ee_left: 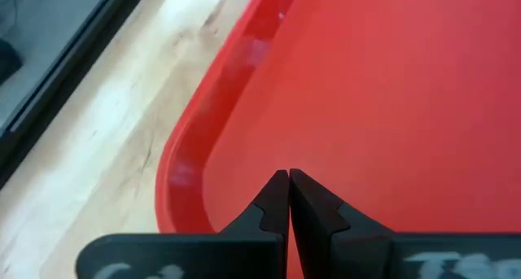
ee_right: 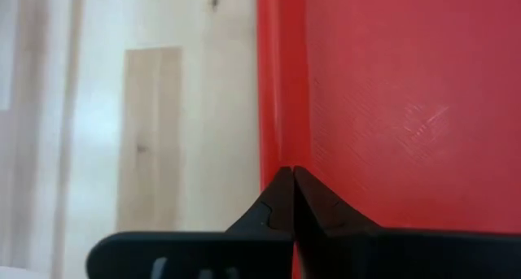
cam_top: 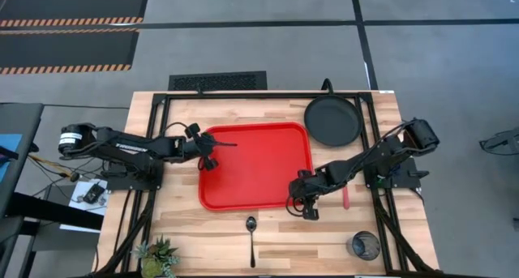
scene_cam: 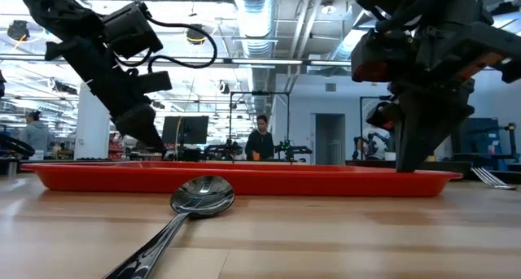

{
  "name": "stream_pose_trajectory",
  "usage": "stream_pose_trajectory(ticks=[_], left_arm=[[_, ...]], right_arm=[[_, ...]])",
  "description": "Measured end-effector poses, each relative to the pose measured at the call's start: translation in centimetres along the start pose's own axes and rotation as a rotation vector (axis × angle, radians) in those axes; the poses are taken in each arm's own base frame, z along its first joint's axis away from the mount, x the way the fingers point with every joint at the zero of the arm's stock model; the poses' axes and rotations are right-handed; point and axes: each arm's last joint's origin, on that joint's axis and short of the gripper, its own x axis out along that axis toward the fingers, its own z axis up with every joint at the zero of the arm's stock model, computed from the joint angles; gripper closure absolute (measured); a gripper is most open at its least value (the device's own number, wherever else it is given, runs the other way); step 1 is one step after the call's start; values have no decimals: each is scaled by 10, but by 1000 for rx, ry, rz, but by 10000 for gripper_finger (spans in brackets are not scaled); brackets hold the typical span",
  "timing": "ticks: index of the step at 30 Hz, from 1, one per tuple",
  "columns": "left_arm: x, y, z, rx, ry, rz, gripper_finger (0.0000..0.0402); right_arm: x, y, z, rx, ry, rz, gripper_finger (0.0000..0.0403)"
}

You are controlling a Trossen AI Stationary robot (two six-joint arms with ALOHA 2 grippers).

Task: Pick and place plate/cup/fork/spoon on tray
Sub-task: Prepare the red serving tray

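High view: right gripper [cam_top: 309, 207], fingers pinched together and empty, sits at the tray [cam_top: 268, 198] lower-right corner; fork [cam_top: 345, 196] lies just right, handle running top-to-bottom; left gripper [cam_top: 208, 158], likewise pinched, far off.

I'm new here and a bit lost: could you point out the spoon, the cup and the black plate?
spoon [cam_top: 251, 224]: high view, on its oval bowl.
cup [cam_top: 365, 245]: high view, on its round opening.
plate [cam_top: 332, 121]: high view, on its flat middle.

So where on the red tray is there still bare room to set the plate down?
The bright red rectangular plastic tray has nothing lying in it; its middle is free. Its edges are crowded: the shut left gripper hovers at its left rim, the shut right gripper at its near-right corner. The round matte black plate waits beyond the far-right corner.
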Motion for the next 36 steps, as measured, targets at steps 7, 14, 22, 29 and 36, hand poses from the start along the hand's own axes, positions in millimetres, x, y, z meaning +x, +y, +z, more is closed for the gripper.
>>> stream_pose_trajectory(ticks=[7, 14, 22, 29, 36], left_arm=[[-12, 10, 3, -20, -23, -54, 401], [-29, 7, 0, 10, -24, -235, 401], [-34, 8, -11, -13, 65, -144, 401], [-34, 9, -11, -27, 66, -131, 401], [-34, 9, -11, -35, 65, -127, 401]], right_arm=[[0, 4, 7, 11, -74, 33, 389], [-44, 2, 1, -37, -24, -40, 391], [-68, -32, -16, 72, 62, -263, 394], [-31, -37, -17, 58, 86, -181, 393], [-9, -26, -22, 68, 148, -111, 393]])
